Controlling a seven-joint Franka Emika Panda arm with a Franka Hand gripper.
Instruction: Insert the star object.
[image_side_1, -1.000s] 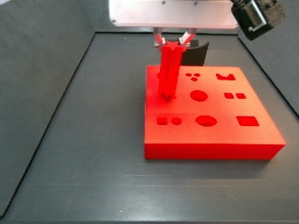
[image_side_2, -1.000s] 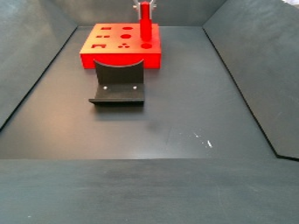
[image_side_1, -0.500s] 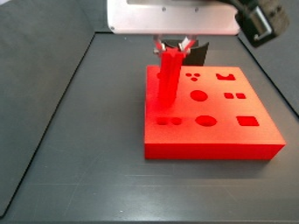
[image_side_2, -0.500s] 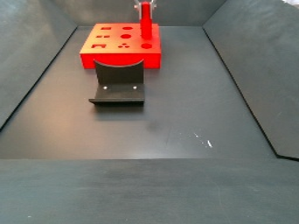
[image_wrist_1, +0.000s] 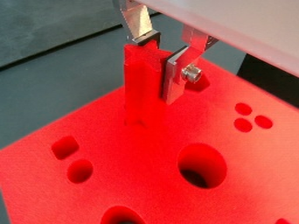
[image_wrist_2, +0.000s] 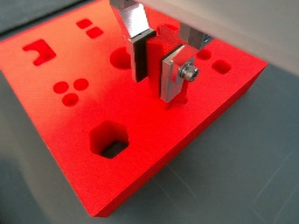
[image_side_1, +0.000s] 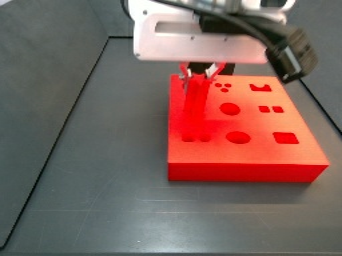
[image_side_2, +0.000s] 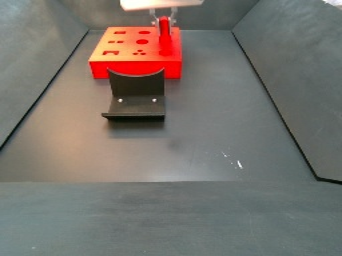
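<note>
A matte dark grey floor (image_side_2: 174, 200) stretches out from beneath the gripper (image_side_2: 166, 20), which hangs at the far end of the enclosure. Dark panel walls rise on either side of it, one (image_side_2: 30, 70) and another (image_side_2: 297, 80). Small pale scuffs (image_side_2: 230, 159) mark the floor well away from the gripper, and soft, even light leaves a dull sheen.

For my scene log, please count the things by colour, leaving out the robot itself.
Red: 2, the star object, held upright in the gripper, and the block beneath it.
Dark grey: 1, the curved holder on the floor.
Total: 3
</note>
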